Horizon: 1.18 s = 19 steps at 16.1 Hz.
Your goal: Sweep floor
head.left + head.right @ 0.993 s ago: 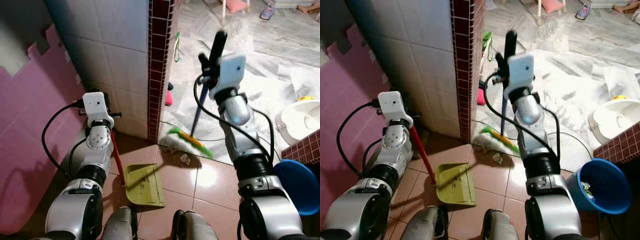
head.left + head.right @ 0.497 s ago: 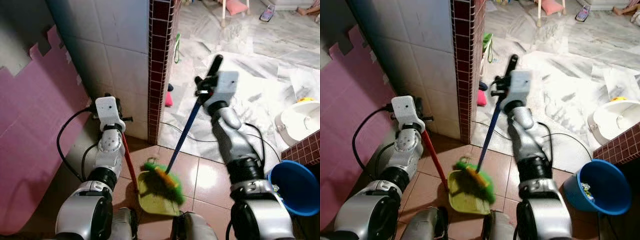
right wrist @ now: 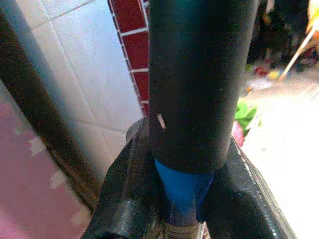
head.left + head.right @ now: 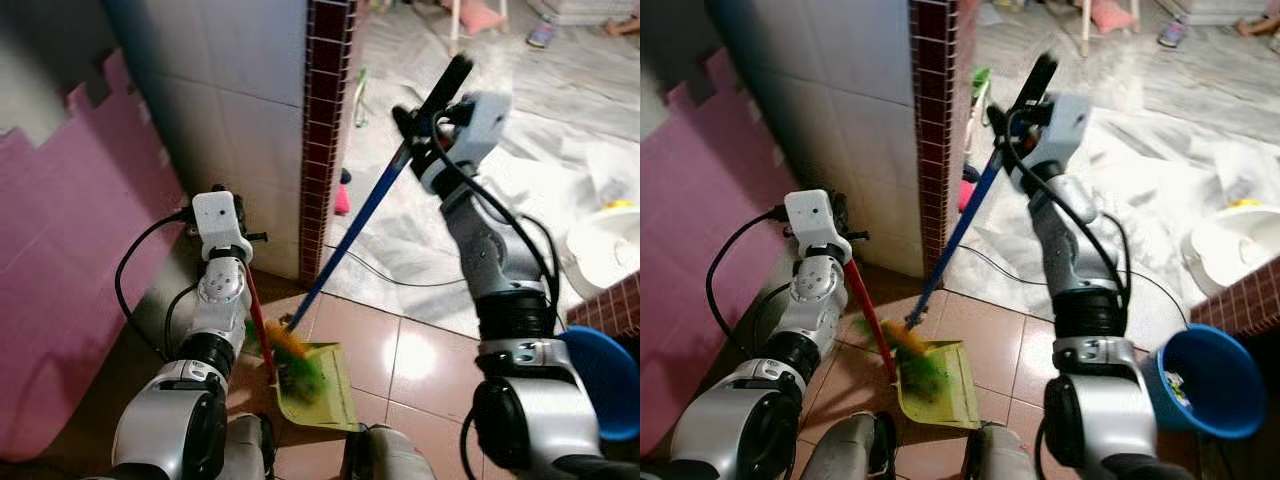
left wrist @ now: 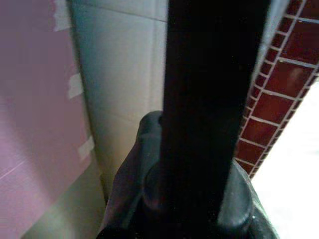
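The broom is gripped by the right gripper at upper right of the frame, its bristles resting in the dustpan at lower centre. The dustpan's red handle is clasped by the left gripper.

Near floor: glossy terracotta tiles with pale grout.
Far floor: white marble-patterned surface, brightly lit.
Wall: pale grey-white tiles, ending in a corner edged with dark red mosaic tiles.
Left side: pink foam mat panels with a jagged interlocking top edge, leaning upright.
Right edge: low red-tiled ledge; blue bucket; white basin.
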Motion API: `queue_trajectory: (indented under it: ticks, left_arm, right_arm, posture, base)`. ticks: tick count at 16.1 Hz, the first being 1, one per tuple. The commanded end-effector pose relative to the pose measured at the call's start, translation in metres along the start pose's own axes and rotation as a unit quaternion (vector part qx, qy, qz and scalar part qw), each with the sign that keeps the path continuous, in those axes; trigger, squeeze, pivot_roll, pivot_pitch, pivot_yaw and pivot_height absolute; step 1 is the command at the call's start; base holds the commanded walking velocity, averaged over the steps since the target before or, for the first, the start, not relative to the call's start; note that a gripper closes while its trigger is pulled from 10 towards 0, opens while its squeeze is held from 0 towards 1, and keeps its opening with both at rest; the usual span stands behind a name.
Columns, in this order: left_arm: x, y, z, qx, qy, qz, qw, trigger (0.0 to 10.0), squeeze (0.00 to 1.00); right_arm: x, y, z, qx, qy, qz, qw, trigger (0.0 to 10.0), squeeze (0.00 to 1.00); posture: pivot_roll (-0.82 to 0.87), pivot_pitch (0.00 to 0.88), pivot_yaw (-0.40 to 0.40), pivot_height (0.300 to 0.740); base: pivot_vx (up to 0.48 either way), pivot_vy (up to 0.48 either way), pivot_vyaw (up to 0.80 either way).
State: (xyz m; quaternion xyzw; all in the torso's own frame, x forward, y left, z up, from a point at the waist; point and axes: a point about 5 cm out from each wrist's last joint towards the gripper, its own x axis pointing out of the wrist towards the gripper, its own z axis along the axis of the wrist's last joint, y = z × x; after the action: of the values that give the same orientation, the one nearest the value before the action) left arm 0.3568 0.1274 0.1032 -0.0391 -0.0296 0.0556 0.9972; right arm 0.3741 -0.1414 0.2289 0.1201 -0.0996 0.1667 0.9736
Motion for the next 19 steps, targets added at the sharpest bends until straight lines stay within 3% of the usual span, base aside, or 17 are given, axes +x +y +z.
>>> queue_trajectory:
  ticks: [1,2,3,4,8,11,13,14,15,16,19]
  left_arm:
    - [0.002,-0.003,0.002,-0.005,0.003,-0.001,1.0,10.0,0.0]
    - [0.002,-0.002,0.002,-0.005,0.003,-0.001,1.0,10.0,0.0]
    - [0.003,-0.001,0.004,-0.01,-0.001,0.0,1.0,10.0,0.0]
    - [0.004,-0.001,0.007,-0.021,-0.007,-0.004,1.0,10.0,0.0]
    - [0.009,0.0,0.022,-0.039,-0.036,-0.003,0.999,10.0,0.0]
    - [0.009,-0.001,0.036,-0.051,-0.062,-0.032,0.996,10.0,0.0]
    - [0.007,-0.006,0.047,-0.084,-0.081,-0.059,0.991,10.0,0.0]
    - [0.005,-0.005,0.053,-0.061,-0.099,-0.059,0.991,10.0,0.0]
    - [0.0,-0.005,0.06,-0.064,-0.111,-0.07,0.989,10.0,0.0]
    - [-0.003,-0.005,0.062,-0.071,-0.116,-0.074,0.988,10.0,0.0]
    - [-0.024,0.0,0.063,-0.063,-0.118,-0.071,0.989,10.0,0.0]
  right_arm:
    - [0.002,-0.005,0.024,-0.044,-0.049,-0.009,0.998,10.0,0.0]
    - [0.002,-0.006,0.025,-0.048,-0.052,-0.013,0.997,10.0,0.0]
    - [0.001,-0.011,0.034,-0.113,-0.075,-0.03,0.99,10.0,0.0]
    - [0.0,-0.014,0.04,-0.143,-0.092,-0.04,0.985,10.0,0.0]
    - [-0.006,-0.027,0.049,-0.197,-0.121,-0.078,0.97,10.0,0.0]
    - [-0.015,-0.035,0.02,-0.217,-0.069,-0.107,0.968,10.0,0.0]
    - [-0.029,-0.035,-0.01,-0.217,-0.031,-0.112,0.969,10.0,0.0]
    - [-0.036,-0.035,-0.023,-0.235,-0.016,-0.11,0.966,10.0,0.0]
    - [-0.052,-0.039,-0.037,-0.256,0.001,-0.124,0.959,10.0,0.0]
    - [-0.057,-0.042,-0.041,-0.255,0.006,-0.135,0.958,10.0,0.0]
    - [-0.082,-0.034,-0.062,-0.226,0.024,-0.148,0.962,10.0,0.0]
  posture:
    - [-0.06,0.059,0.001,0.74]
    - [-0.06,0.059,0.001,0.74]
    - [-0.06,0.055,-0.002,0.74]
    - [-0.06,0.055,-0.002,0.74]
    - [-0.06,0.041,-0.001,0.74]
    - [-0.05,0.037,-0.004,0.74]
    - [-0.04,0.036,-0.006,0.74]
    - [-0.04,0.033,-0.012,0.74]
    - [-0.02,0.032,-0.014,0.74]
    - [-0.02,0.032,-0.014,0.74]
    - [-0.02,0.027,0.013,0.74]
  base:
    - [0.0,0.0,0.0]
    - [0.0,0.0,0.0]
    - [0.0,0.0,0.0]
    - [0.0,0.0,0.0]
    - [0.0,0.0,0.0]
    - [0.0,0.0,0.0]
    - [0.0,0.0,0.0]
    - [0.0,0.0,0.0]
    - [0.0,0.0,0.0]
    - [0.0,0.0,0.0]
    - [0.0,0.0,0.0]
